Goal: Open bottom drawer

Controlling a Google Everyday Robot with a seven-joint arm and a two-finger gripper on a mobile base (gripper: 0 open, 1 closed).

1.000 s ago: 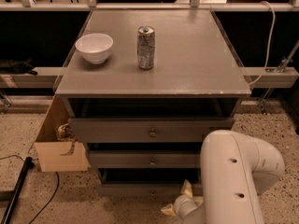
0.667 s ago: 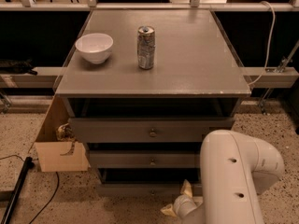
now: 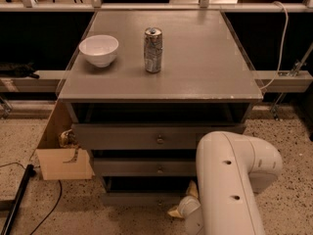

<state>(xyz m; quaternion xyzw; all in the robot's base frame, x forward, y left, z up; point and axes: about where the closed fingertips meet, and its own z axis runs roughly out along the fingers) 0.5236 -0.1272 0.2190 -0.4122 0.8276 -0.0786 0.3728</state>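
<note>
**Robot gripper low at the bottom drawer of a grey cabinet**

Looking down on a square grey-painted wooden cabinet (image 3: 205,77) standing on a speckled stone floor (image 3: 288,146). On the flat top, toward the left, a round white ceramic bowl (image 3: 99,49). Near it on the right, not touching, an upright silver metal drinks can (image 3: 153,49).

Beneath the top, a dark open recess, then three flat grey fronts stepped one under another, each narrower than the last. First, the widest grey drawer front (image 3: 117,137), with a small round metal knob at centre. Below it, the mid-sized grey drawer front (image 3: 122,168), with the same kind of knob. Lowest, close to the floor and deep in shadow, the narrow grey wooden bottom drawer (image 3: 132,199), its knob too dim to make out.

Entering from the bottom right edge, a thick smooth white robot arm (image 3: 230,180), covering the right ends of the two lower fronts. At its lower end, the pale cream gripper (image 3: 183,208), down near the floor, just in front of the right part of the bottom drawer. Released, not grasping anything; impossible to tell whether touching the drawer.

Against the cabinet's left side, an open brown cardboard box (image 3: 63,158).
</note>
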